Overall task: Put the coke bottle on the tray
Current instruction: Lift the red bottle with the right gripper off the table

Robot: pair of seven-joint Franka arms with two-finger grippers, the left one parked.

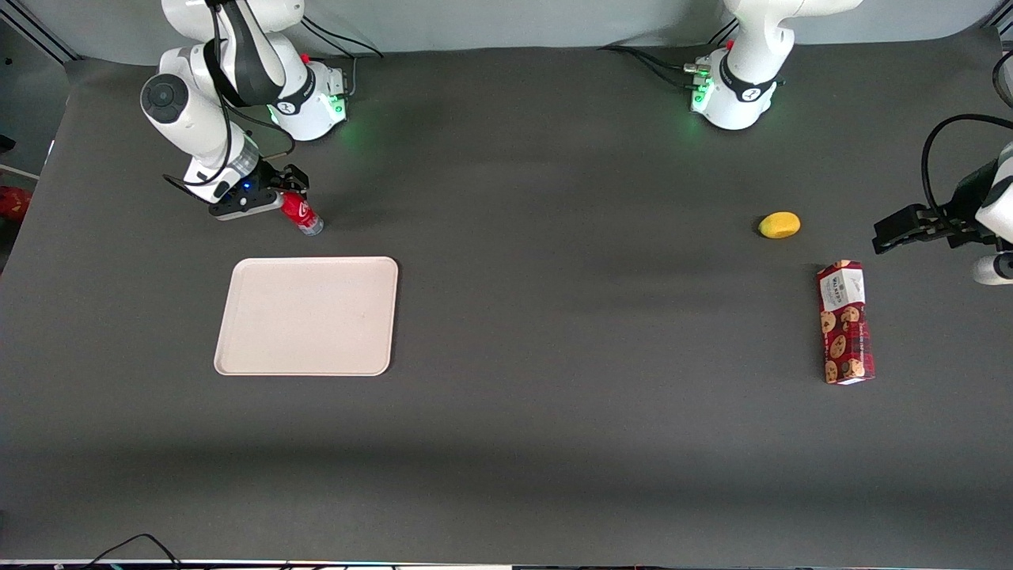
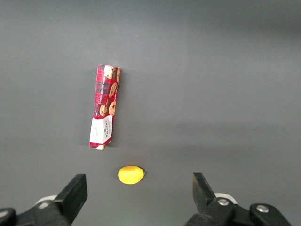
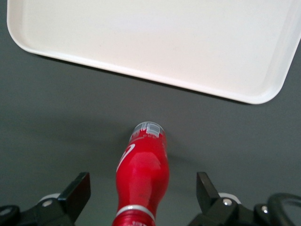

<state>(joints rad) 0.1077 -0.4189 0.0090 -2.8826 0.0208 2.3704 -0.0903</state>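
Dark grey cloth covers the whole worktop (image 1: 554, 443), and from the front most of it is bare, so there is plenty of room to move. The tray (image 1: 307, 315) lies flat toward the working arm's end, nothing on it. The coke bottle (image 1: 301, 214) stands upright on the cloth, farther from the front camera than the tray and near its edge, silvery base down. The tool (image 1: 291, 190) hovers at the bottle's cap end, lined up along its length, most likely to take it by the neck. A yellow fruit (image 1: 779, 225) and a cookie box (image 1: 845, 322) lie close together, toward the parked arm's end, out of any likely path.

From the parked arm's wrist, only the cookie box (image 2: 105, 107) and the yellow fruit (image 2: 130, 174) show on plain cloth, close to each other but not touching.

From the working wrist, the tool (image 3: 143, 197) stands open: its fingers (image 3: 77, 193) are clear of the bottle (image 3: 142, 172) on both sides, gripping nothing. A strip of bare cloth separates the bottle's base from the tray's raised rim (image 3: 155, 79). My judgement: the bottle must be lifted over that rim, not slid; the tray's wide floor leaves generous room for setting it down.
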